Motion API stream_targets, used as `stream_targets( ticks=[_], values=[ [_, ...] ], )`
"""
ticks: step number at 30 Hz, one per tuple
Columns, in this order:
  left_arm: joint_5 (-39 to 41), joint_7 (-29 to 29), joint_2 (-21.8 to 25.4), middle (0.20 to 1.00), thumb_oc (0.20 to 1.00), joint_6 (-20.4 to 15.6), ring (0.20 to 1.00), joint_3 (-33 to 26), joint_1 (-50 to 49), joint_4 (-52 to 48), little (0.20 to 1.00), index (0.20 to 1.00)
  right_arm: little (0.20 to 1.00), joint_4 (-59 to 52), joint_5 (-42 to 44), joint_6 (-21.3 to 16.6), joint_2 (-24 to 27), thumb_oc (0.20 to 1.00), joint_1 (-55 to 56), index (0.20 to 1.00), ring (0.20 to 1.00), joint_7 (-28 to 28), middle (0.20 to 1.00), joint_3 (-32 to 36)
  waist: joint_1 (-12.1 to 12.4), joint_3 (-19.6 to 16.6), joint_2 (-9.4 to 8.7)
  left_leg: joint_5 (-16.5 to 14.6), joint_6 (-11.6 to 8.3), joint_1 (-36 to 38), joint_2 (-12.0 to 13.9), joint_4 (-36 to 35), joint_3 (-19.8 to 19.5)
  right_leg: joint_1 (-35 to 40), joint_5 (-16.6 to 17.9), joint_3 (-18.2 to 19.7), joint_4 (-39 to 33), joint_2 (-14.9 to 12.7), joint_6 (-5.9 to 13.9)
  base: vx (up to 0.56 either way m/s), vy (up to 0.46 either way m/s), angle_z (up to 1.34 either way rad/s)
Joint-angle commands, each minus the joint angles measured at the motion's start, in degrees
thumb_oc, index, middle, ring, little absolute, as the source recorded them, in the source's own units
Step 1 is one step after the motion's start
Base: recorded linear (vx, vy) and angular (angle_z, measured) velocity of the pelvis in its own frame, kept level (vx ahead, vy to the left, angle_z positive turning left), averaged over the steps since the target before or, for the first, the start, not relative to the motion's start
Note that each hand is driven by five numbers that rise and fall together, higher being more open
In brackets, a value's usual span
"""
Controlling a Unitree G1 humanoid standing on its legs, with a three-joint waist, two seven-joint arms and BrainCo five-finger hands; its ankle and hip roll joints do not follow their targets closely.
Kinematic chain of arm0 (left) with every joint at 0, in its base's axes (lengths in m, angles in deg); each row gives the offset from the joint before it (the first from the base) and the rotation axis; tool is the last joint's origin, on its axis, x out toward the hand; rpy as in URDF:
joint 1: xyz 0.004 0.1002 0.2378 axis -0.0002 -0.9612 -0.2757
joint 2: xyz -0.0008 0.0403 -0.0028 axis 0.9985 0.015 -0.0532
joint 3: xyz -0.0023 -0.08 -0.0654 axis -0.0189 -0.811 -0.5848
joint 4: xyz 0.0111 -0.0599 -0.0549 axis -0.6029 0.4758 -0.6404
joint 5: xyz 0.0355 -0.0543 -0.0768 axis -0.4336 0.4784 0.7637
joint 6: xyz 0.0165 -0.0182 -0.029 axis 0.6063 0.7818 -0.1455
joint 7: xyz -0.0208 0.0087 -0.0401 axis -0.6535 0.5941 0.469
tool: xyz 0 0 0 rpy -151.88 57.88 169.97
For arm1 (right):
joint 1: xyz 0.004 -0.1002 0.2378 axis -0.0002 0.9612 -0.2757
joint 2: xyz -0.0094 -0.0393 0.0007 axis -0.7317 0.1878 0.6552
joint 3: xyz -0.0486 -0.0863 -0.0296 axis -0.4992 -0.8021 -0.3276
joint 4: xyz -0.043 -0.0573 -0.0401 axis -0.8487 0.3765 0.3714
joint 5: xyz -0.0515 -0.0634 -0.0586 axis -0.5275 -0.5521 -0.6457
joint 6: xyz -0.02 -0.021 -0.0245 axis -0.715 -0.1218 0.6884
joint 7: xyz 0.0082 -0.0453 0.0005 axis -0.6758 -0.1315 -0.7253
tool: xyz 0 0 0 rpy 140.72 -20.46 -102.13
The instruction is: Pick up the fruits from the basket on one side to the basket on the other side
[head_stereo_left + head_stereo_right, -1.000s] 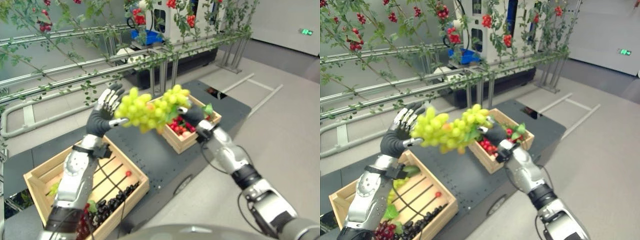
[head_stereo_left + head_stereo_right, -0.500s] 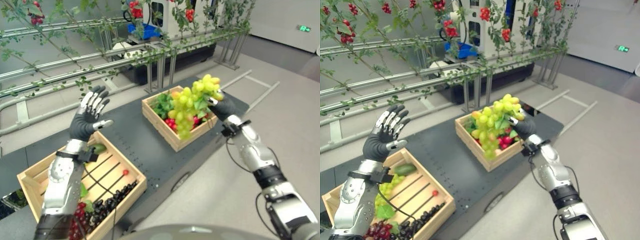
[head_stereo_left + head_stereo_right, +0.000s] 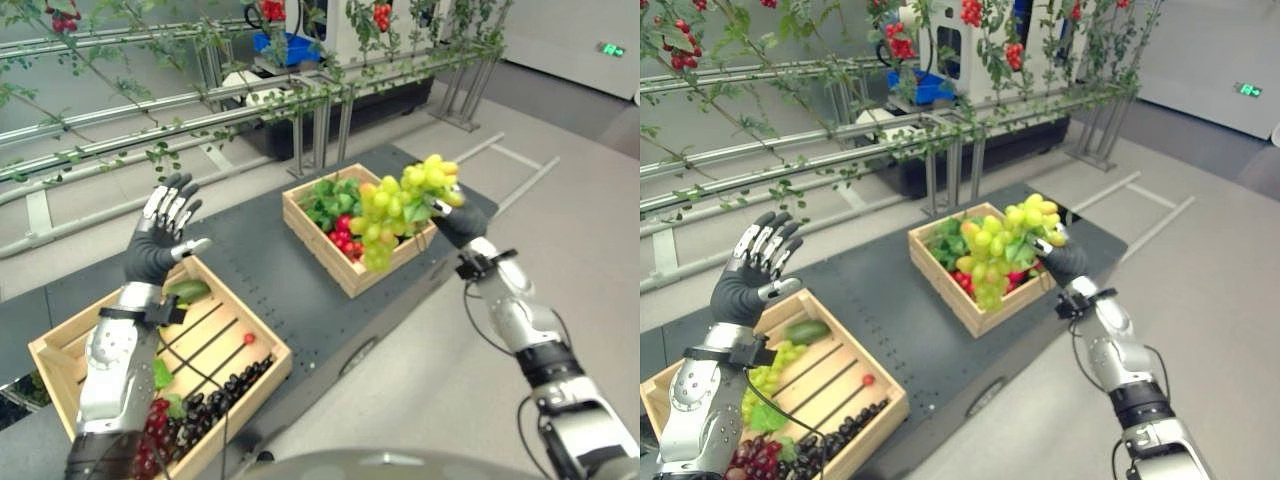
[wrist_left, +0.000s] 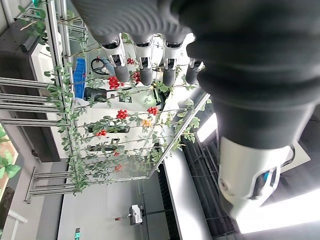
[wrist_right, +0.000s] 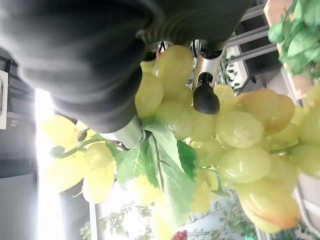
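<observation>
Green grape bunches (image 3: 400,205): two, one held above the right crate and one in the left crate.
Two wooden crates stand on the dark table (image 3: 270,275). The right hand (image 3: 455,222) has its fingers curled round the bunch's upper end, and the grapes hang over the right crate (image 3: 345,265), which holds red fruit and green leaves. The left hand (image 3: 160,235) is raised over the far corner of the left crate (image 3: 60,350), fingers straight and spread, touching nothing. The left crate holds green grapes, dark grapes (image 3: 215,410), red grapes, one small red fruit (image 3: 248,339) and one green oblong fruit (image 3: 185,292). Metal rails with vines (image 3: 200,95) run beyond the table.
</observation>
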Motion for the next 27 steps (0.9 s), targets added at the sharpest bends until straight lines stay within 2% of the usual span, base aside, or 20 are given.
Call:
stream_targets(
  ticks=[1,2,3,4,7,8,10,12,13,14,15,16,19,20,21,23,24,25,27],
  values=[
    [0.6,-0.1,1.4,1.000,1.000,-3.2,1.000,-1.2,0.6,2.2,1.000,1.000,0.200,-5.2,0.8,-5.1,2.3,0.200,-2.6,0.200,0.200,0.3,0.200,4.9,-1.1,-2.1,-0.87,-8.9,2.44,-0.9,-4.6,9.7,1.0,1.7,-4.8,-0.4,1.3,-0.3,1.64,-0.02,0.014,-0.10],
    [0.1,-0.6,1.3,1.000,1.000,-3.3,1.000,-1.2,0.3,2.8,1.000,1.000,0.200,-5.1,0.7,-5.5,2.2,0.200,-2.3,0.200,0.200,-0.3,0.200,5.1,-0.8,-1.0,-1.08,-11.4,2.25,-1.7,-5.0,14.5,-1.0,2.2,-4.8,1.2,1.3,-0.5,1.45,-0.02,0.013,-0.12],
    [0.1,-0.6,1.4,1.000,1.000,-3.3,1.000,-1.2,0.4,2.8,1.000,1.000,0.200,-5.1,0.7,-5.5,2.2,0.200,-2.4,0.200,0.200,-0.3,0.200,5.2,-0.8,-1.1,-1.20,-11.1,2.36,-1.9,-5.2,14.6,-1.0,2.0,-4.6,1.1,1.3,-0.6,1.46,-0.05,0.069,-0.34],
    [0.1,-1.0,1.2,1.000,1.000,-3.5,1.000,-1.6,-0.1,2.8,1.000,1.000,0.200,-5.5,-0.7,-5.6,3.0,0.200,-2.6,0.200,0.200,-0.6,0.200,4.9,0.1,-0.2,-1.33,-12.3,2.30,-2.9,-6.5,18.5,-5.3,2.1,-4.8,3.0,1.4,-0.9,1.30,-0.04,0.062,-0.49],
    [0.3,-2.0,0.8,1.000,1.000,-4.2,1.000,-1.5,0.8,3.9,1.000,1.000,0.200,-5.4,-0.5,-5.6,3.3,0.200,-2.5,0.200,0.200,-1.5,0.200,5.4,-0.4,0.9,-0.98,-13.5,2.84,-1.9,-7.7,17.2,-7.0,1.8,-4.6,3.8,2.8,-2.3,1.76,-0.12,0.171,-0.68],
    [0.0,-2.8,0.3,1.000,1.000,-4.4,1.000,-1.1,1.7,4.9,1.000,1.000,0.200,-6.0,-1.0,-5.7,3.9,0.200,-1.7,0.200,0.200,-1.8,0.200,6.4,-2.1,1.3,-0.54,-14.0,3.95,-1.9,-8.6,17.2,-6.3,0.4,-3.5,4.0,4.4,-4.2,2.47,-0.16,0.218,-0.09],
    [0.1,-3.5,-0.6,1.000,1.000,-4.7,1.000,-1.0,1.8,5.2,1.000,1.000,0.200,-7.2,-1.2,-6.1,3.6,0.200,-0.2,0.200,0.200,-2.4,0.200,7.7,-3.0,1.2,-0.02,-14.4,5.01,-2.2,-10.4,16.8,-5.1,-1.5,-2.6,4.5,5.8,-6.6,3.61,-0.17,0.273,-0.07],
    [-0.3,-4.0,-1.2,1.000,1.000,-4.9,1.000,-0.8,2.1,5.4,1.000,1.000,0.200,-8.2,-2.3,-6.3,3.4,0.200,0.4,0.200,0.200,-2.9,0.200,8.0,-3.6,1.5,0.51,-14.0,5.62,-1.7,-11.7,15.4,-3.8,-4.1,0.0,4.8,6.2,-9.8,5.13,-0.18,0.237,-0.39],
    [-0.9,-4.4,-1.3,1.000,1.000,-5.1,1.000,-1.1,2.1,5.3,1.000,1.000,0.200,-8.4,-2.6,-6.7,2.9,0.200,0.3,0.200,0.200,-3.7,0.200,8.4,-3.8,1.8,0.94,-14.0,5.53,-1.6,-12.1,14.7,-2.8,-5.1,2.5,3.7,5.7,-12.6,6.07,-0.26,0.186,-0.51],
    [-1.1,-4.6,-1.2,1.000,1.000,-5.3,1.000,-1.5,1.8,4.9,1.000,1.000,0.200,-8.4,-3.0,-6.9,2.5,0.200,0.1,0.200,0.200,-4.4,0.200,8.2,-3.3,2.3,1.34,-13.7,5.43,-2.1,-11.7,14.6,-1.4,-6.1,3.4,1.6,5.4,-14.9,6.16,-0.31,0.158,-0.85],
    [-1.9,-5.3,-1.1,1.000,1.000,-5.3,1.000,-2.0,1.5,4.7,1.000,1.000,0.200,-8.9,-4.3,-7.1,2.1,0.200,-0.2,0.200,0.200,-5.4,0.200,8.0,-1.9,2.7,2.08,-13.7,5.28,-2.7,-10.8,15.0,1.4,-6.2,2.2,-3.4,6.4,-16.1,5.41,-0.23,0.144,-1.06],
    [-1.9,-5.5,-0.9,1.000,1.000,-5.2,1.000,-2.4,1.5,4.6,1.000,1.000,0.200,-9.5,-4.4,-6.6,1.7,0.200,-0.2,0.200,0.200,-5.5,0.200,8.0,-1.2,2.6,2.65,-14.6,4.82,-2.0,-10.1,14.7,1.9,-5.7,0.2,-4.9,8.3,-15.3,5.55,-0.19,0.176,-1.26],
    [-2.1,-6.1,0.0,1.000,1.000,-5.2,1.000,-4.2,0.6,4.3,1.000,1.000,0.200,-9.1,-5.1,-6.4,1.0,0.200,-0.6,0.200,0.200,-6.0,0.200,8.1,1.2,3.2,2.11,-12.6,5.62,-0.9,-9.9,12.5,7.8,-3.5,-2.7,-14.4,16.9,-13.4,5.47,-0.17,0.102,-1.21],
    [-1.6,-6.2,0.0,1.000,1.000,-5.4,1.000,-4.6,0.2,4.2,1.000,1.000,0.200,-9.2,-4.7,-6.3,1.0,0.200,-0.7,0.200,0.200,-5.8,0.200,7.9,1.5,3.4,1.92,-12.2,5.92,-0.4,-9.8,12.0,9.1,-2.7,-3.7,-15.3,18.4,-12.1,5.59,-0.10,0.005,-1.03],
    [-1.5,-6.2,0.0,1.000,1.000,-5.4,1.000,-4.7,0.2,4.2,1.000,1.000,0.200,-9.2,-4.6,-6.3,1.0,0.200,-0.7,0.200,0.200,-5.7,0.200,7.8,1.6,3.5,1.92,-12.2,5.88,-0.2,-9.7,11.9,9.3,-2.6,-3.8,-15.1,18.5,-12.1,5.61,-0.09,-0.011,-1.00],
    [-1.2,-7.4,-0.2,1.000,1.000,-6.0,1.000,-5.3,-0.3,4.7,1.000,1.000,0.200,-9.3,-5.2,-6.4,1.4,0.200,-0.4,0.200,0.200,-5.6,0.200,7.2,2.5,3.2,2.01,-11.1,6.35,0.3,-9.0,10.9,13.1,-0.9,-7.9,-16.6,20.5,-7.5,4.30,-0.12,-0.072,-0.65],
    [-1.2,-7.6,-0.1,1.000,1.000,-6.2,1.000,-5.4,-0.6,4.8,1.000,1.000,0.200,-9.7,-4.5,-6.3,1.6,0.200,0.0,0.200,0.200,-5.3,0.200,7.4,3.1,3.0,2.14,-10.7,6.09,0.3,-8.5,10.7,14.5,-0.1,-9.4,-16.9,19.5,-6.1,3.35,-0.10,-0.098,-0.66],
    [-1.1,-7.6,-0.1,1.000,1.000,-6.2,1.000,-5.4,-0.6,4.8,1.000,1.000,0.200,-9.7,-4.4,-6.3,1.6,0.200,0.1,0.200,0.200,-5.2,0.200,7.5,3.3,3.0,2.12,-10.6,5.96,0.3,-8.4,10.8,14.6,-0.1,-9.4,-16.8,19.3,-5.9,3.14,-0.08,-0.090,-1.11],
    [-1.2,-7.6,-0.1,1.000,1.000,-6.7,1.000,-6.1,-1.3,4.3,1.000,1.000,0.200,-10.2,-4.4,-6.6,3.0,0.200,0.8,0.200,0.200,-5.1,0.200,8.3,4.1,2.0,2.02,-9.7,4.96,-0.4,-7.2,10.6,17.0,1.8,-10.6,-18.2,13.3,-4.1,2.08,-0.10,-0.166,-0.78]
  ],
)
